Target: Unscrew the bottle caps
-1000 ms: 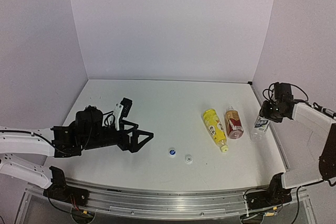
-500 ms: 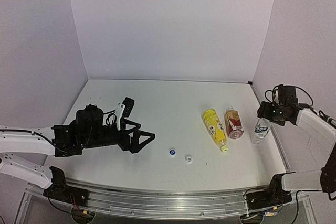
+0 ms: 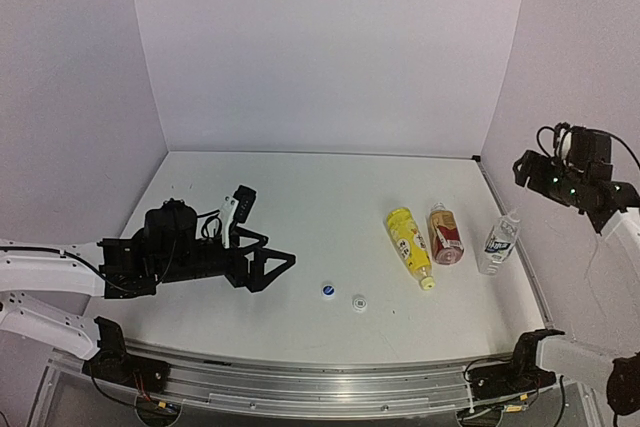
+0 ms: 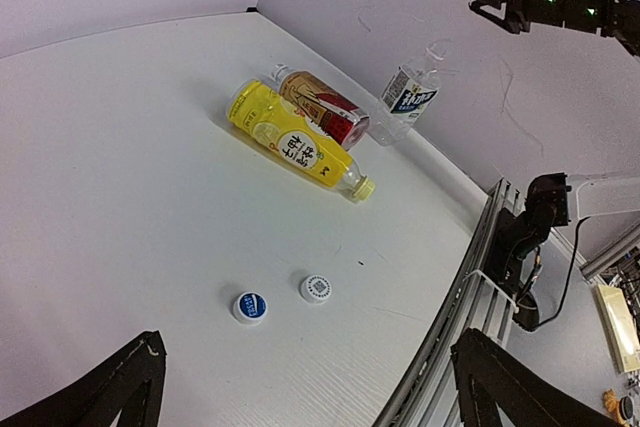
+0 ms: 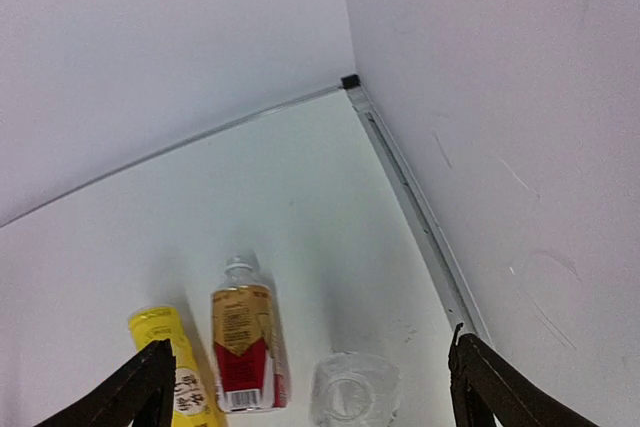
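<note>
A robotics lab test cell: plain white panel walls (image 3: 330, 47) box in a flat white desk (image 3: 300, 207), and black arm bases (image 3: 505, 377) are bolted to a ribbed aluminium rail (image 3: 330, 385) along the desk's near edge.

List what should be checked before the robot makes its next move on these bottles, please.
1. Right gripper open and empty: ok.
2. Left gripper open and empty: ok.
3. Clear bottle upright with a bare neck: ok.
4. Amber bottle uncapped: ok. Its neck looks bare, and it lies on its side.
5. Yellow bottle uncapped: not ok. Its yellow cap is on.
6. Room to grip the yellow bottle: cannot tell. The amber bottle lies right beside it, perhaps touching.
</note>
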